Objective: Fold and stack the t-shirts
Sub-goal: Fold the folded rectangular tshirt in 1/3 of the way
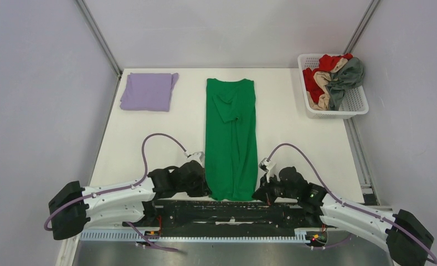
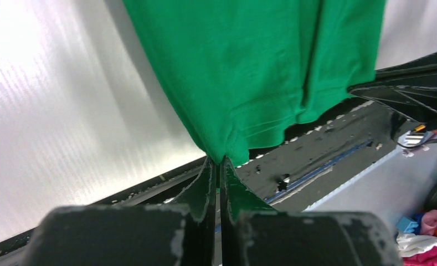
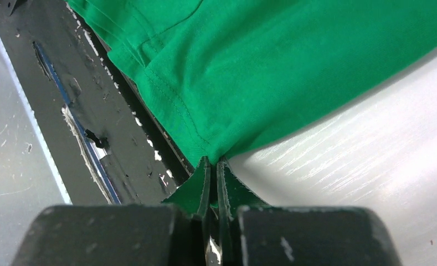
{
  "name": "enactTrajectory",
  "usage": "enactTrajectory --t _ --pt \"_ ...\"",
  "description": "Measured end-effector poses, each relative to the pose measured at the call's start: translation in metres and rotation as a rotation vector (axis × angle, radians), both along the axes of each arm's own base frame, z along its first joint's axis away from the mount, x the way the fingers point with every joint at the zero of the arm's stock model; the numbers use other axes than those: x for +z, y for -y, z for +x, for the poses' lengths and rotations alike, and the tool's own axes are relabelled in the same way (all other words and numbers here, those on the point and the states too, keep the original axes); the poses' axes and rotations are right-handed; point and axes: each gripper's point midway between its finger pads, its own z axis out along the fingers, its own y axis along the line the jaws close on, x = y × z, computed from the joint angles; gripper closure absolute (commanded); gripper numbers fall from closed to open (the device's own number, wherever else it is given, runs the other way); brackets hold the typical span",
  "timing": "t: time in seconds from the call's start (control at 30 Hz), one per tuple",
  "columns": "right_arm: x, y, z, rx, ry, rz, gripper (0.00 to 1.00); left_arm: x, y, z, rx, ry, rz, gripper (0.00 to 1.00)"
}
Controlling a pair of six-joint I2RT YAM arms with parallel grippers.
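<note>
A bright green t-shirt [image 1: 231,133] lies folded into a long narrow strip down the middle of the table, its hem at the near edge. My left gripper [image 1: 207,191] is shut on the hem's left corner; in the left wrist view the gripper [image 2: 219,162] pinches the green t-shirt [image 2: 249,66]. My right gripper [image 1: 257,194] is shut on the hem's right corner; the right wrist view shows the gripper [image 3: 211,160] pinching the green t-shirt [image 3: 271,61]. A folded lavender t-shirt [image 1: 148,91] lies at the far left.
A white lattice basket [image 1: 350,104] at the far right holds crumpled red, beige and dark grey t-shirts [image 1: 332,77]. A black mounting rail [image 1: 227,213] runs along the near table edge between the arm bases. Grey walls close in the table on three sides.
</note>
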Motion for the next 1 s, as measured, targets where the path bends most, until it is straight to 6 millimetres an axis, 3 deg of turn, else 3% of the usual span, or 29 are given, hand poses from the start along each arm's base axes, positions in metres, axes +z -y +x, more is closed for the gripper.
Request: enactTrajectory --t 0.17,0.37,0.8,1.0 --pt "0.008 -0.004 0.011 0.023 0.056 -0.037 1.00 0.023 0.013 0.010 -0.045 0.061 -0.029 0.98" --pt "0.033 -0.014 0.037 0.011 0.181 -0.036 1.00 0.053 0.029 0.044 -0.042 0.138 -0.035 0.98" --pt "0.069 -0.015 0.098 -0.137 0.375 -0.014 1.00 0.058 0.014 0.105 0.056 0.199 0.014 0.98" --pt "0.081 -0.013 0.128 -0.209 0.425 -0.021 1.00 0.071 0.011 0.136 0.105 0.239 -0.009 0.98"
